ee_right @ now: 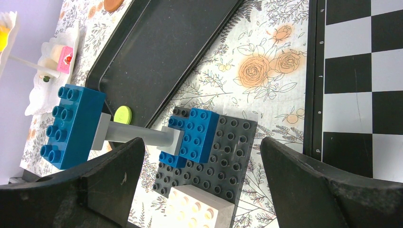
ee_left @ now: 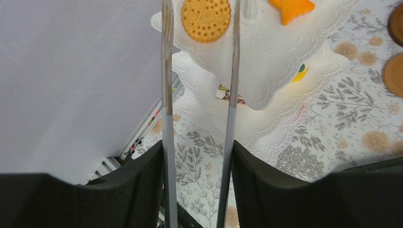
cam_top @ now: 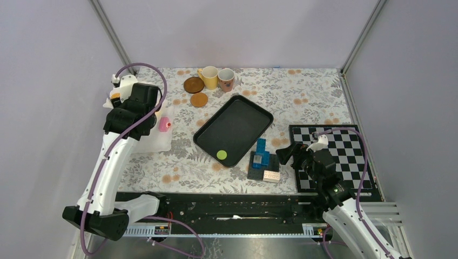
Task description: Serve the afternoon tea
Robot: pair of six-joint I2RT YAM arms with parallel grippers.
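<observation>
Metal tongs (ee_left: 166,118) are clamped in the half-closed left gripper (ee_left: 197,190), their blades straddling the round biscuit cookie (ee_left: 206,19) on the top tier of the white tiered stand (ee_left: 266,57). The right blade looks against the biscuit's rim and the left one apart, so an uneven squeeze could skid it off the tier or let it slip out on the way to the black tray (cam_top: 237,124) (a green cookie (cam_top: 221,155) already lies there). The left arm reaches forward with its wrist over the stand, while the right gripper (ee_right: 202,166) hangs wide and empty just to the right of the brick stack (ee_right: 204,137).
</observation>
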